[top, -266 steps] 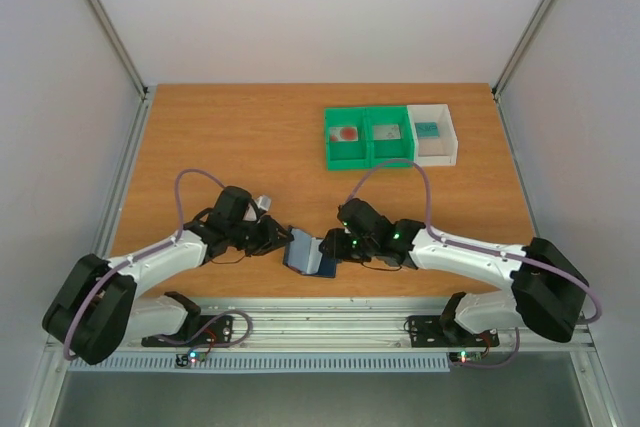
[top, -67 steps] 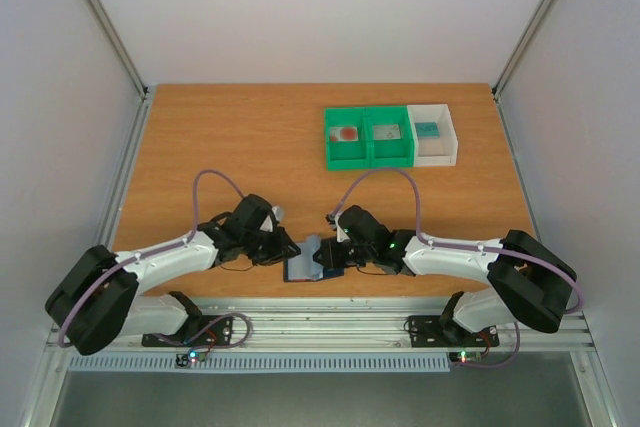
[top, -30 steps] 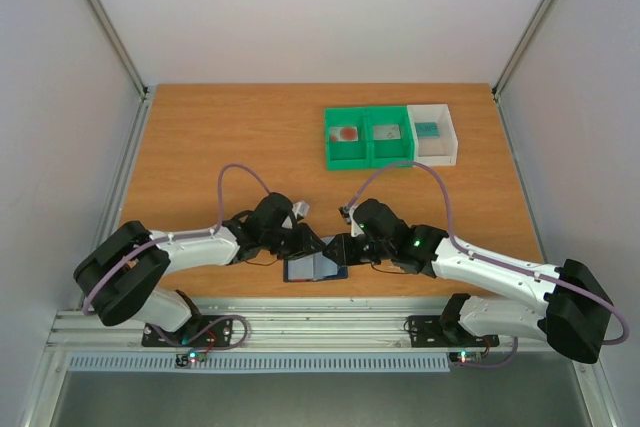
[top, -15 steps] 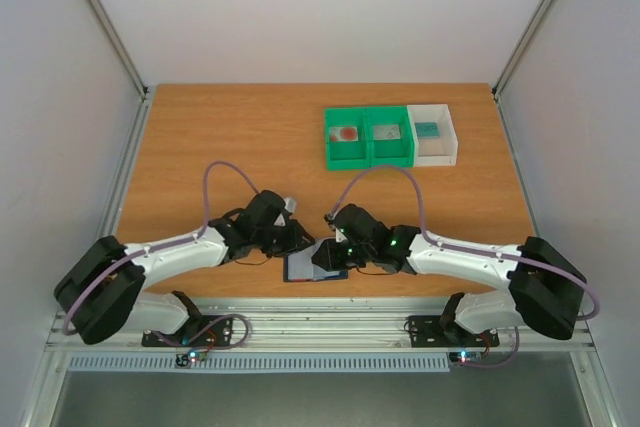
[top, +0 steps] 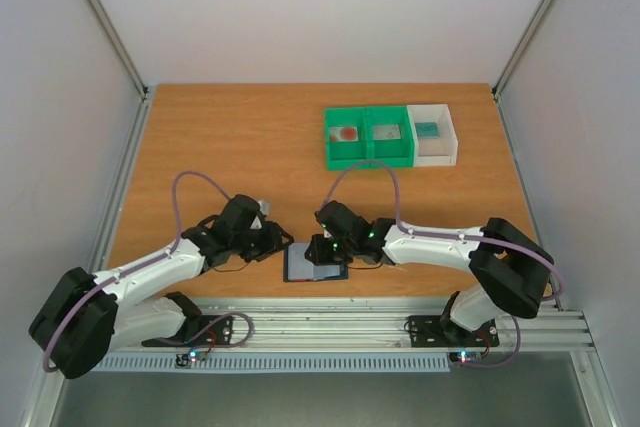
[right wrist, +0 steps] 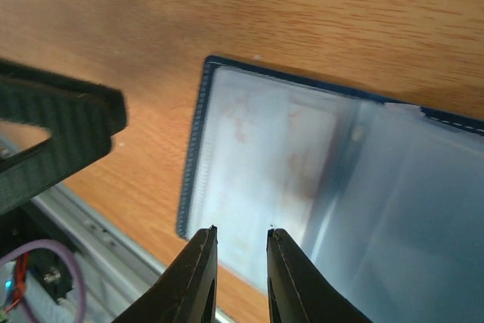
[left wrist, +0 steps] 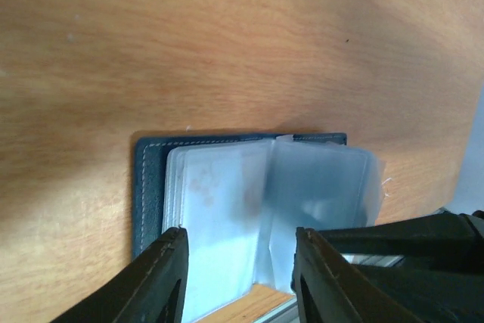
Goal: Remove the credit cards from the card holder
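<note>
The card holder (top: 315,264) lies open near the table's front edge: a dark navy cover (left wrist: 149,187) with frosted plastic sleeves (left wrist: 227,217). Faint red marks of a credit card (right wrist: 242,122) show through the sleeves. One sleeve page (left wrist: 325,187) stands half lifted. My left gripper (top: 279,244) is at the holder's left edge, open, its fingertips (left wrist: 240,232) spread above the sleeves with nothing between them. My right gripper (top: 322,246) hovers over the holder's top edge. In the right wrist view its jaws (right wrist: 240,231) stand a narrow gap apart over the left sleeve (right wrist: 257,179), gripping nothing.
At the back right stand a green two-part bin (top: 368,115) and a white bin (top: 447,134). Each compartment holds a card: a red one (top: 346,133), a pale one (top: 386,132), a teal one (top: 428,129). The metal rail (top: 320,332) runs just before the holder.
My left gripper has opened. The right gripper has shifted left over the sleeves. The holder has stayed in place.
</note>
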